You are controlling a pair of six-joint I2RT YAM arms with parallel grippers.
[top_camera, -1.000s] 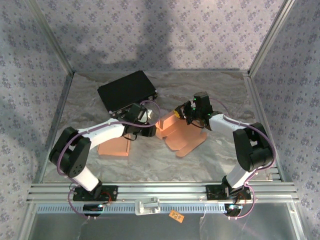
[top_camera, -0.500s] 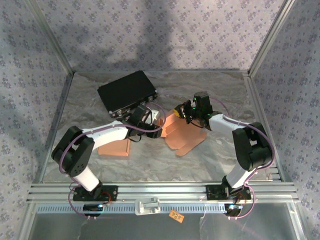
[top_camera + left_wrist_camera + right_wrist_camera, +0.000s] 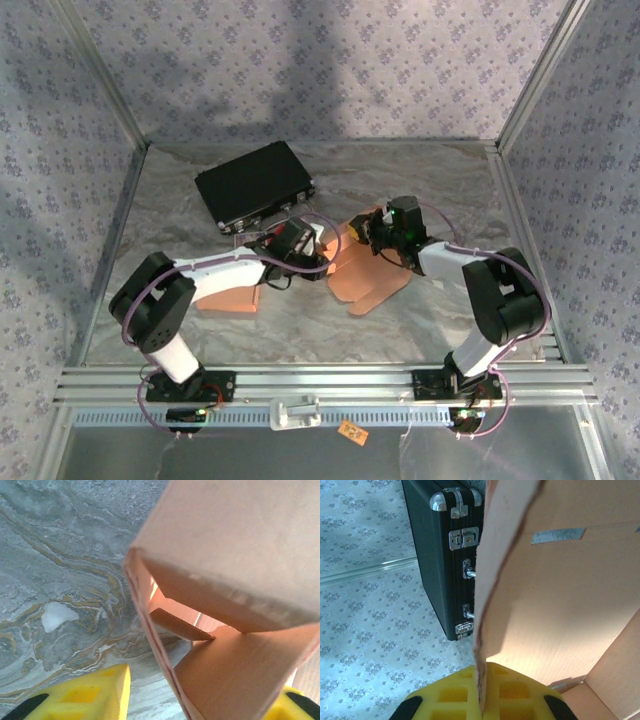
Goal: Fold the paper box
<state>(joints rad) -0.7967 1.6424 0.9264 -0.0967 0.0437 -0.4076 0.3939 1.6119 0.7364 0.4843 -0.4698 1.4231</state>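
Standing near the middle of the marbled table (image 3: pixel 440 180), the paper box (image 3: pixel 365 280) is a salmon-pink cardboard shell. It is partly raised, with one rounded flap lying flat on the surface toward the near right. Both arms reach in to it, one from each side.

The left gripper (image 3: pixel 318 248) sits at the box's left side. In its wrist view, a thin wall of the box runs down between the two yellow fingers (image 3: pixel 85 695). The finger on the left of that view stands clear of the card, with bare table showing in the gap, so the jaws are spread around the wall and not clamped on it. Past the wall's edge the hollow inside of the box shows, with a small inner flap folded across it.

The right gripper (image 3: pixel 365 228) is at the box's far right corner. In its wrist view, the edge of a cardboard panel runs straight down into the seam between the yellow pads (image 3: pixel 445 700), which are pressed together and pinch that panel. A short slot is cut through the cardboard, with the grey table showing through it.

A black case (image 3: pixel 255 183) with silver latches lies toward the far left of the table, apart from the box. A second flat cardboard piece (image 3: pixel 228 297) rests under the left arm.
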